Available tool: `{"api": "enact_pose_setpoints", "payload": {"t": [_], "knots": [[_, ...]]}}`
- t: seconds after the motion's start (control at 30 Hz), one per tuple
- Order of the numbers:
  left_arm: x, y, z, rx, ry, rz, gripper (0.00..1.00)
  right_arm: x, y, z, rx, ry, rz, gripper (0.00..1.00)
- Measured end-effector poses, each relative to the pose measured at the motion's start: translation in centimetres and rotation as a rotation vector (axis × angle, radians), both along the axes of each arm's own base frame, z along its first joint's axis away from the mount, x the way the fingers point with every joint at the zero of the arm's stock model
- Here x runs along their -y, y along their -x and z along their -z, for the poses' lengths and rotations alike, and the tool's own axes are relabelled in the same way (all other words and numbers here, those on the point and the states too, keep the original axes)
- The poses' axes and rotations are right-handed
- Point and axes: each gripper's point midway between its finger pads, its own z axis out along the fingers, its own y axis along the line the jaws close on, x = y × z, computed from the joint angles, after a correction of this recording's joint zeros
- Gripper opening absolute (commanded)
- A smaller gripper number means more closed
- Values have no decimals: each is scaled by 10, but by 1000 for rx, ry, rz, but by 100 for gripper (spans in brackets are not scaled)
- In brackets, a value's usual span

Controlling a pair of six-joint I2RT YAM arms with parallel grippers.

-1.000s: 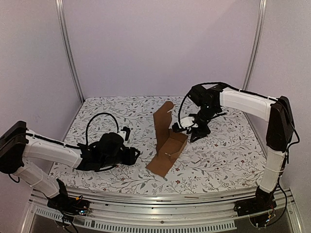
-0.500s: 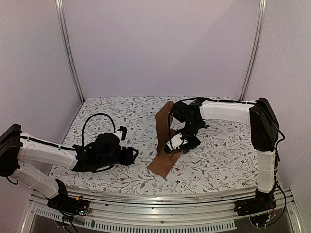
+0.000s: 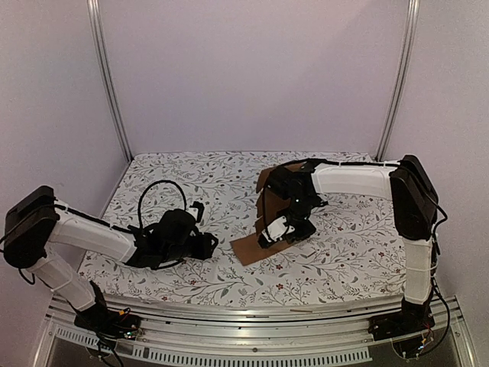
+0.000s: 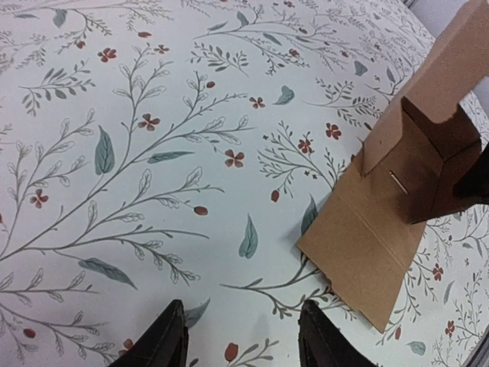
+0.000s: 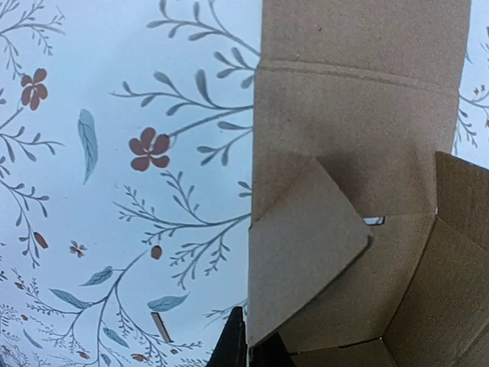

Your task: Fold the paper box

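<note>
**While the box stands half-formed, my right gripper pinches a flap**

Because the walls are only partly raised, I count this job as somewhere in the middle. The box [image 3: 267,202] sits roughly mid-table on the flowered cloth [image 3: 344,245]. One long panel lies flat toward the near edge and another rises steeply behind it. Between them a shallow open tray has taken shape. A side flap [image 5: 306,252] leans inward over that tray, not yet seated, and a small slit [image 5: 373,221] shows behind it. Nothing is closed on top. As I judge it, three things remain: setting the side flaps square, locking tabs into slits, and bringing the tall panel over as a lid.

My right gripper [image 5: 248,352] is pinched together at the bottom corner of that flap. The card's edge runs right down into my fingertips, so I take it that I am grasping the thin sheet (the contact sits at the very edge of my wrist view, so this is a reading, not a certainty). From above, that gripper is low at the box's open side, touching it.

My left gripper [image 4: 241,344] is released, jaws apart with only cloth between them, hanging low over the table. The box lies ahead of it and to its right, near but not touching.
</note>
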Motion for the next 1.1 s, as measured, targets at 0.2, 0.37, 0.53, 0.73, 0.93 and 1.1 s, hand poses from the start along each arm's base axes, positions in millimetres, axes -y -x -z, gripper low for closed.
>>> {"api": "enact_pose_setpoints", "payload": {"t": [0.2, 0.37, 0.53, 0.73, 0.93, 1.1], "knots": [[12, -48, 24, -38, -10, 10, 46, 3, 32, 7, -49, 30, -17, 4], [61, -68, 23, -44, 33, 167, 40, -2, 40, 7, -56, 24, -28, 4], [99, -71, 17, -53, 92, 309, 30, -1, 40, 8, -59, 26, -15, 3], [114, -60, 19, -94, 136, 399, 22, -2, 40, 8, -58, 23, -5, 2], [121, -49, 21, -124, 156, 449, 21, -3, 39, 8, -55, 18, 5, 2], [133, -49, 23, -140, 178, 479, 20, -5, 40, 8, -57, 10, 5, 2]]}}
